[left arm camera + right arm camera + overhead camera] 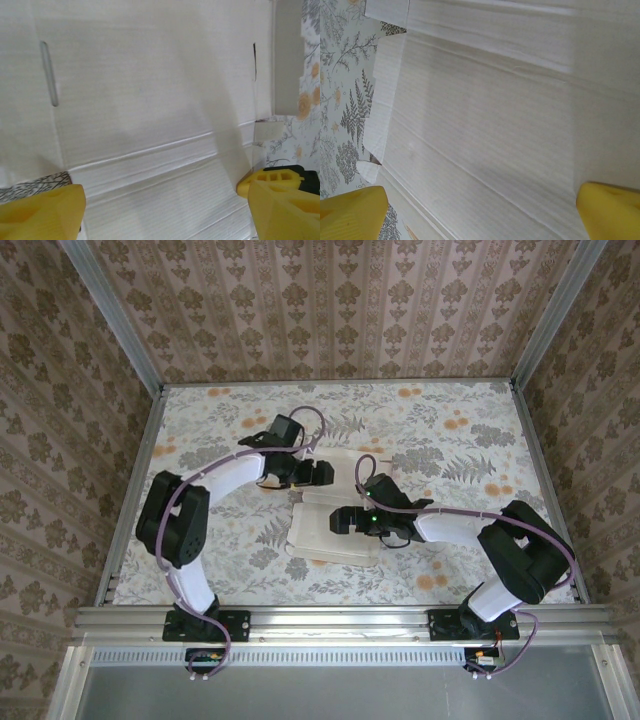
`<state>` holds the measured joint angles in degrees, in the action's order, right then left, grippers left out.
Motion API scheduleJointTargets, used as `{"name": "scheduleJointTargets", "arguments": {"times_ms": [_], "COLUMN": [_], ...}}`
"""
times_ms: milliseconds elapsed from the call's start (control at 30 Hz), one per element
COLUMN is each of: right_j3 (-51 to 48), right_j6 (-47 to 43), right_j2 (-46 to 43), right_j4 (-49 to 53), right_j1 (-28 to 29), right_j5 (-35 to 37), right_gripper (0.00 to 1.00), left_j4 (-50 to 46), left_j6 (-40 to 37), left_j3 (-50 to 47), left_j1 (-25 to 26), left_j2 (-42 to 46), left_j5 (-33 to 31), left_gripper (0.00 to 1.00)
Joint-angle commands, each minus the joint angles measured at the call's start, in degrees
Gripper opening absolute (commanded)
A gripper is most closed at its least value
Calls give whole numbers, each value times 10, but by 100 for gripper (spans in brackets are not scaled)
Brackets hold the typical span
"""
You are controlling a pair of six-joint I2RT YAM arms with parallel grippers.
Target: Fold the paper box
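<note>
The paper box (322, 538) lies flat and unfolded in the middle of the table, its pale whitish side up. My left gripper (318, 474) hovers over the sheet's far part, open. In the left wrist view the paper box (150, 95) shows creases and two narrow slits (48, 73), and the left gripper (162, 215) has only the sheet below its yellow fingers (40, 212). My right gripper (340, 521) is over the sheet's middle, pointing left and open. In the right wrist view the paper box (495, 100) spreads beneath the right gripper (480, 215), with side flaps at its left edge.
A floral cloth covers the table (450, 430). Metal frame rails run along the near edge (340, 618) and up both sides, with patterned walls beyond. Both arms bend inward over the table's centre.
</note>
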<state>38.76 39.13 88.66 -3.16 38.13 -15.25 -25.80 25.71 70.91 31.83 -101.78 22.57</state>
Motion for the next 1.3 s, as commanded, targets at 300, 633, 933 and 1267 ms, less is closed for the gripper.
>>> {"name": "scheduleJointTargets", "arguments": {"times_ms": [300,633,933,1267], "right_j3": [-28,-3,14,36], "right_j6": [-74,-73,-46,6], "right_j2": [4,-22,-76,-104], "right_j4": [73,129,122,132], "right_j1": [6,7,21,27], "right_j5": [-43,-39,-43,49], "right_gripper": [100,100,100,100], "left_j4": [-5,-5,-20,-18], "left_j6": [0,-61,-111,-106], "left_j3": [-30,24,122,198], "left_j1": [-3,-44,-88,-98], "left_j2": [70,24,-84,-155], "left_j5": [-93,-72,-34,2], "left_gripper": [86,86,85,87]}}
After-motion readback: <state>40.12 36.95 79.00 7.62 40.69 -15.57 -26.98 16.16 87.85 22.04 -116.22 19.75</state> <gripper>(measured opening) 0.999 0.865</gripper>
